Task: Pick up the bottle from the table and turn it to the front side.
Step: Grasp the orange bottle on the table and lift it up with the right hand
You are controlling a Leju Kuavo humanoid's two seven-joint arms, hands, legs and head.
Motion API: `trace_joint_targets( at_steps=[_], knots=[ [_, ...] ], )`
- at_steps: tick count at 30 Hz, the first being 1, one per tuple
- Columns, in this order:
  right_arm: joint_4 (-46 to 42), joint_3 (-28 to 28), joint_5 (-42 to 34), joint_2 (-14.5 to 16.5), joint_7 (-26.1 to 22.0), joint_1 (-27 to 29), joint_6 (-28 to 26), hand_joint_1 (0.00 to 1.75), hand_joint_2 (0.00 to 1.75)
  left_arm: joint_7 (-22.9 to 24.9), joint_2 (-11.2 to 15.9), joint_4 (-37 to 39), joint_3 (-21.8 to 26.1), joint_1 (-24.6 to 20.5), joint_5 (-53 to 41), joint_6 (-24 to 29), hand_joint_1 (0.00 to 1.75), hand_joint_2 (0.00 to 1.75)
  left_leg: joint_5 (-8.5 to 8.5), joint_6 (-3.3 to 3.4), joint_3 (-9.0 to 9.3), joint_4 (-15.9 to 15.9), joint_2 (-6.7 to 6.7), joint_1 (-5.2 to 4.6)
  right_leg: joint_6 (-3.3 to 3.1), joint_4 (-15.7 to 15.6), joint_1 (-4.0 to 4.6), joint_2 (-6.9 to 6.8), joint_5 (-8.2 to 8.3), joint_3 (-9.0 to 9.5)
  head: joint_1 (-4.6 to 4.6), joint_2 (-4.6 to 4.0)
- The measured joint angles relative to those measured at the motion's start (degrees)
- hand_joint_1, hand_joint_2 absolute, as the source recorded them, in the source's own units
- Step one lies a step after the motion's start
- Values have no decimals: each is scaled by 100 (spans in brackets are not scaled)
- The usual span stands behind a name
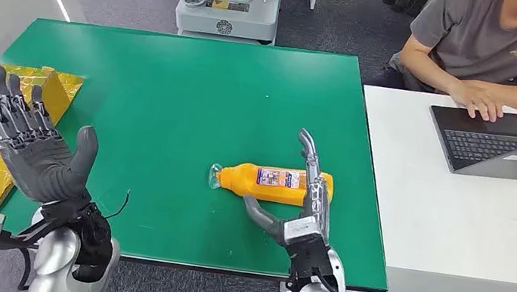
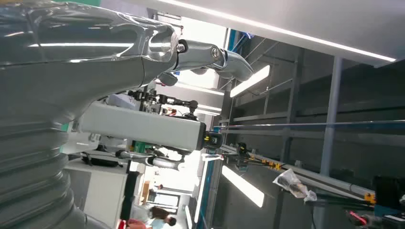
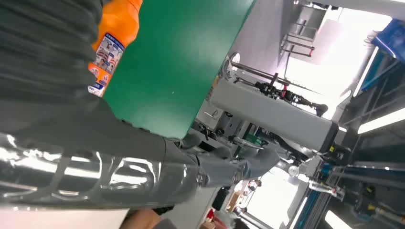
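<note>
Though lying flat, orange bottle [image 1: 273, 181]

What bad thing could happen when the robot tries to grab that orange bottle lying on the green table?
The orange bottle lies on its side, so it might roll away when the right hand, open above it, closes. It could also slip out while being lifted, because the fingers reach over only the end far from the cap. If it rolls toward the near edge of the green table, it might drop off.
</note>
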Motion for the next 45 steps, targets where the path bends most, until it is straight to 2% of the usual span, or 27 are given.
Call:
trace_joint_targets(
  at_steps=[3,6,9,14,21,24,34,45],
  knots=[
    [45,-37,406,-69,260,-215,149,0,175,1,1,-16,0,-4,1,-11,0,175,2,1,0,0,0,0,1,0,0,0,3,0,0,0],
    [261,-60,1209,-248,739,-682,555,0,175,1,2,-25,0,-24,0,-65,0,175,7,6,-1,1,1,-1,2,0,-1,1,12,0,0,0],
    [624,-62,1672,-448,917,-1193,937,0,175,0,4,-26,0,-32,-6,-169,0,175,14,14,-2,3,0,-2,6,0,-1,-1,18,0,0,0],
    [1346,-20,1862,-788,883,-1957,1868,0,175,1,13,-26,0,-27,-38,-358,0,175,18,15,-4,7,-1,-3,7,0,-2,-2,24,1,0,0],
    [2498,320,1987,-1244,941,-2942,3225,0,175,2,39,-20,0,-30,-55,-521,0,175,20,16,-5,11,-2,-4,7,0,-3,-2,27,0,0,1],
    [2987,477,1873,-1406,873,-3320,3610,0,175,2,42,-15,-3,-31,-55,-538,0,175,22,18,-6,13,-3,-4,7,0,-3,-5,27,0,0,0],
    [4097,963,1297,-1648,592,-3935,4252,0,175,1,100,-10,-156,-50,2,-414,0,175,22,19,-6,13,-2,-3,7,0,-3,-2,27,-1,0,0],
    [5025,1441,1350,-1628,762,-4080,4012,0,175,1,155,-11,-285,-33,19,-320,0,175,22,20,-9,14,-4,-4,8,-1,-3,-6,28,0,0,0]
  ],
)
